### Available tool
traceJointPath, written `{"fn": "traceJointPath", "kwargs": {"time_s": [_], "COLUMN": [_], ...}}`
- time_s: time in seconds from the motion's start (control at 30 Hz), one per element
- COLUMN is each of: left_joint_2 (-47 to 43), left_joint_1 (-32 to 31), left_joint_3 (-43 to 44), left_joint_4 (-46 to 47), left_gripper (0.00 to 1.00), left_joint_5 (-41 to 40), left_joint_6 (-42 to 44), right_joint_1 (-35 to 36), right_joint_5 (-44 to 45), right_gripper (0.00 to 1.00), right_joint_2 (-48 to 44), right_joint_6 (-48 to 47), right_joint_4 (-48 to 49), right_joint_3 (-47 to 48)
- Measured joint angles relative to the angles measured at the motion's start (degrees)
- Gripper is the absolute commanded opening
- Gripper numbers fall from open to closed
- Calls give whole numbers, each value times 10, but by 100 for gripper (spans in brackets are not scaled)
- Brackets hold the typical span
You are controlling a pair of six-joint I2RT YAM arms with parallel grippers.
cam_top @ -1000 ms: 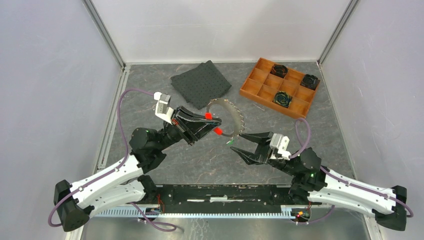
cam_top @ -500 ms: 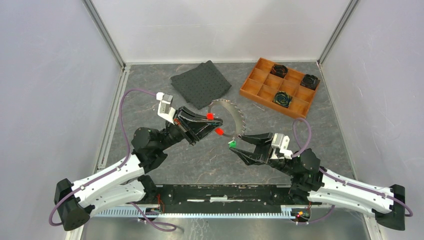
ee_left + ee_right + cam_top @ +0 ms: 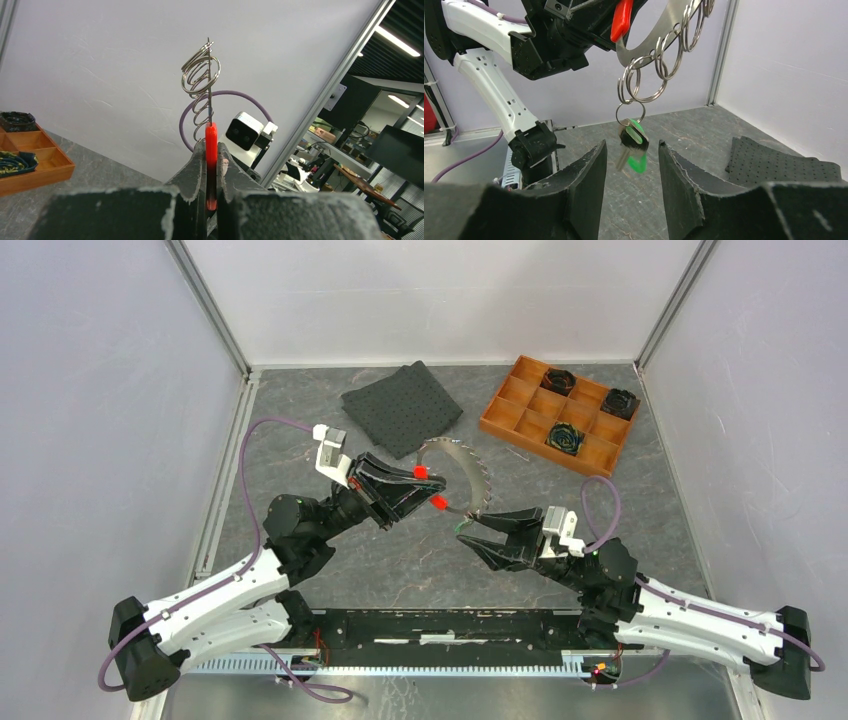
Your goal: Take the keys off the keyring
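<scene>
The left gripper (image 3: 211, 172) is clamped shut on the red plastic grip joining both ends of a flat curved steel band (image 3: 653, 41), held above the table. Grey wire split rings (image 3: 626, 85) hang along the band. From the lowest small grey wire keyring (image 3: 629, 113) dangles the green-headed metal key (image 3: 637, 136). The right gripper (image 3: 470, 532) stands open, its 2 fingers either side of the key, not touching it.

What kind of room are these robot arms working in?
Probably a robotics lab test booth: plain white wall panels in silver metal framing enclose a grey stone-patterned tabletop, and the left wrist view shows cluttered workbenches under ceiling strip lights beyond.
</scene>
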Motion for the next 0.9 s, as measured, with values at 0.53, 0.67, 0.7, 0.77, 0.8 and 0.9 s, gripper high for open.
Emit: {"fn": "traceJointPath", "kwargs": {"time_s": [0.53, 0.67, 0.7, 0.77, 0.8, 0.9], "left_joint_2": [0, 2, 3, 5, 5, 5], "left_joint_1": [0, 0, 0, 0, 0, 0], "left_joint_3": [0, 0, 0, 0, 0, 0], "left_joint_4": [0, 1, 1, 2, 2, 2], "left_gripper": [2, 2, 2, 2, 2, 2], "left_joint_5": [-13, -13, -13, -14, -14, -14], "left_joint_6": [0, 0, 0, 0, 0, 0], "right_joint_1": [0, 0, 0, 0, 0, 0], "right_joint_5": [-11, -14, -14, -14, -14, -14], "right_gripper": [43, 42, 42, 41, 41, 39], "right_joint_2": [6, 16, 18, 21, 21, 23], "right_joint_6": [14, 19, 20, 22, 22, 22], "right_joint_4": [37, 50, 54, 59, 62, 65], "right_joint_3": [-10, -10, -10, -10, -10, -10]}}
